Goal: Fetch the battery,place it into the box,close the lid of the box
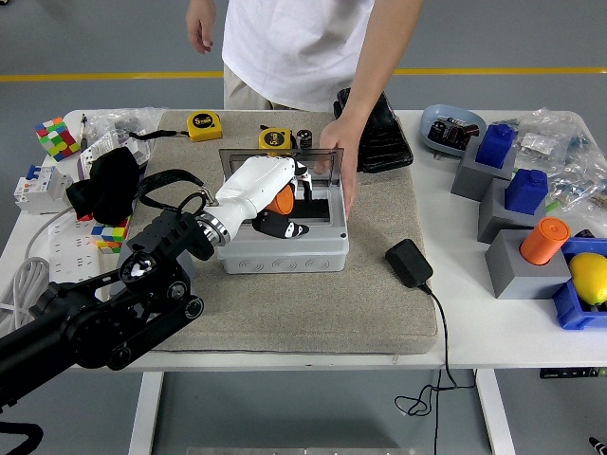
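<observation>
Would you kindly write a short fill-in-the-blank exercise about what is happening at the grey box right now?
1. The left hand holds an ____ battery over the grey box.
2. The box's clear lid stands ____.
3. A person's hand rests on the box's ____ side.
4. The black adapter lies on the ____ mat.

Missing words: orange; open; right; beige

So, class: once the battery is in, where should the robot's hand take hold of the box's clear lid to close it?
Best guess: the lid stands upright at the box's far side, with a person's hand on its right edge. Reach over from the near-left and take the free top edge, then swing it toward the robot.
</observation>
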